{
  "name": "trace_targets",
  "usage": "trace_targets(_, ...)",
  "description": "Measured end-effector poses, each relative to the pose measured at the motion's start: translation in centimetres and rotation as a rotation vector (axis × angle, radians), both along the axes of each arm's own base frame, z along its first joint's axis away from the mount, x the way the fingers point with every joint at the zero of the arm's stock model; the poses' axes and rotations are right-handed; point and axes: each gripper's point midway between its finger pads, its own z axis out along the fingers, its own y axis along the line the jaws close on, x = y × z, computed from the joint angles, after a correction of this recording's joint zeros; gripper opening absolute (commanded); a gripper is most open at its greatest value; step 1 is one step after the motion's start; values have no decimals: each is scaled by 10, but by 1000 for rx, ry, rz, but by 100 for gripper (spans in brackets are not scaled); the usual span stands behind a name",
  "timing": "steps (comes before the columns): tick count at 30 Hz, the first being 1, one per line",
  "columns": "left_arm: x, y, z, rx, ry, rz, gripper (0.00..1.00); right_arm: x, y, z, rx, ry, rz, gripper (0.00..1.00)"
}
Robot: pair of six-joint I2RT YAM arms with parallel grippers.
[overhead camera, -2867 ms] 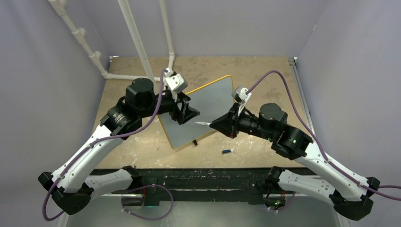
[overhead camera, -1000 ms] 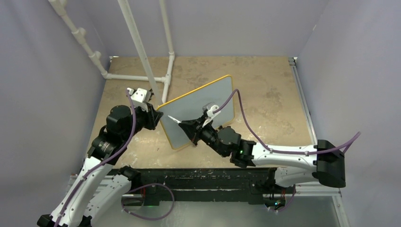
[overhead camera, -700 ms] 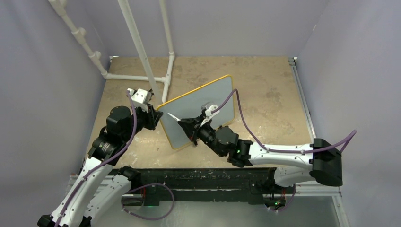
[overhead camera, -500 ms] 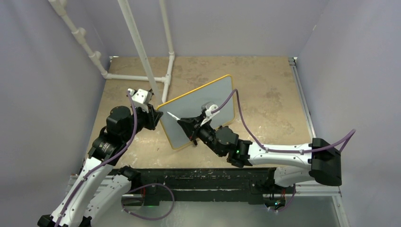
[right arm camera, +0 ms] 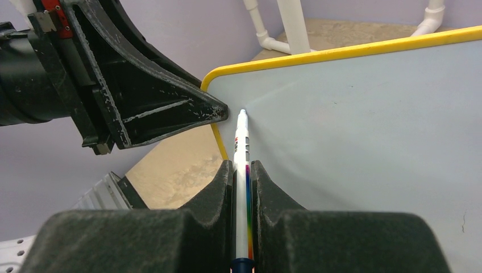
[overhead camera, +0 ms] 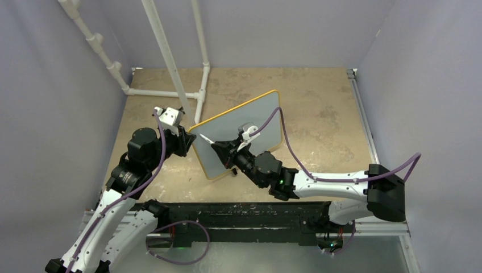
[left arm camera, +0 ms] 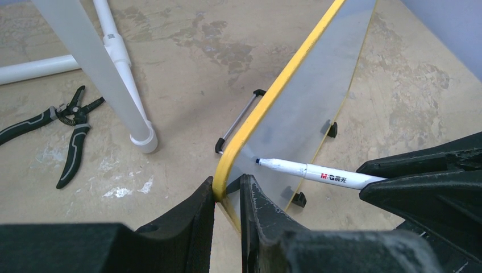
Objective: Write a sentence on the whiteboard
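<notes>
The marker (right arm camera: 242, 149) has been moved nearer the whiteboard's (right arm camera: 364, 125) corner, with bare board beyond. The marker is clamped by the right gripper (right arm camera: 242, 166), the corner rim by the left gripper (left arm camera: 227, 185).

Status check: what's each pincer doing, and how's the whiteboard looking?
Left pincer clamped on whiteboard rim. Right pincer gripping marker, tip at board's corner. No writing visible. Pliers lie aside, nothing blocking.

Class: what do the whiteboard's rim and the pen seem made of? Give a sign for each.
The whiteboard rim looks like plastic or painted metal: smooth yellow with a soft sheen, bent round the corner. The pen is probably plastic: glossy white barrel with printed lettering.
</notes>
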Motion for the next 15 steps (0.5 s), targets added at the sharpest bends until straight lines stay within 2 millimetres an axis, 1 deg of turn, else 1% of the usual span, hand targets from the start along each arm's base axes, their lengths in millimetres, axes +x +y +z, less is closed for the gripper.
trace_targets(9,0,0,0,4,-4,-5,0,1,4,1,-1,0,0,0)
trace_targets(15,0,0,0,6,-5,-7,0,2,4,1,2,7,-22,0)
